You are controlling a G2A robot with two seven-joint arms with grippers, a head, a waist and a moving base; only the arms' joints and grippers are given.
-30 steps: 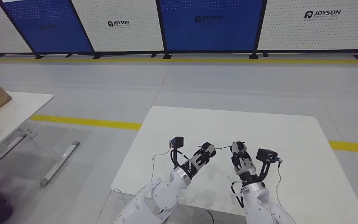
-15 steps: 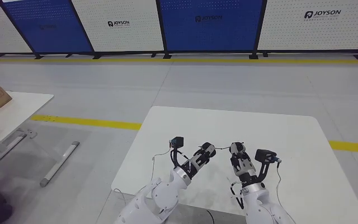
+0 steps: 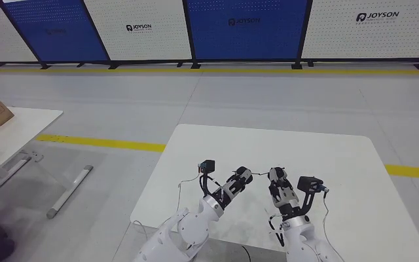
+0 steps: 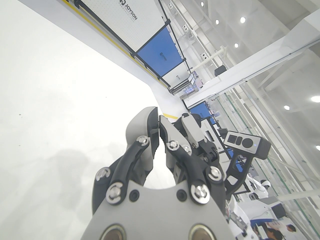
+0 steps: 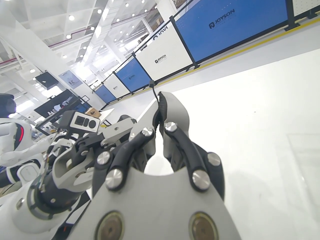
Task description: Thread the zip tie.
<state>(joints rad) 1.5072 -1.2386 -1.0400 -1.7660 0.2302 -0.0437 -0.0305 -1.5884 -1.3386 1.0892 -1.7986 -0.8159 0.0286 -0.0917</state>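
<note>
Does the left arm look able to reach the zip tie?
Probably yes: the left gripper, shut, sits close beside the right gripper pinching the zip tie, nothing else between them.

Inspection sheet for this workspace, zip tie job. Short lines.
Surface: white table, few dark specks.
Job's things: black zip tie, head poking past the right claw's tips.
Clutter: nothing seen.
Grippers: right claw shut on the zip tie; left claw shut close by, hold on tie unclear.
Cables: thin leads loop off the wrist cameras.
Surroundings: blue and white panels, yellow floor line, second table.
</note>
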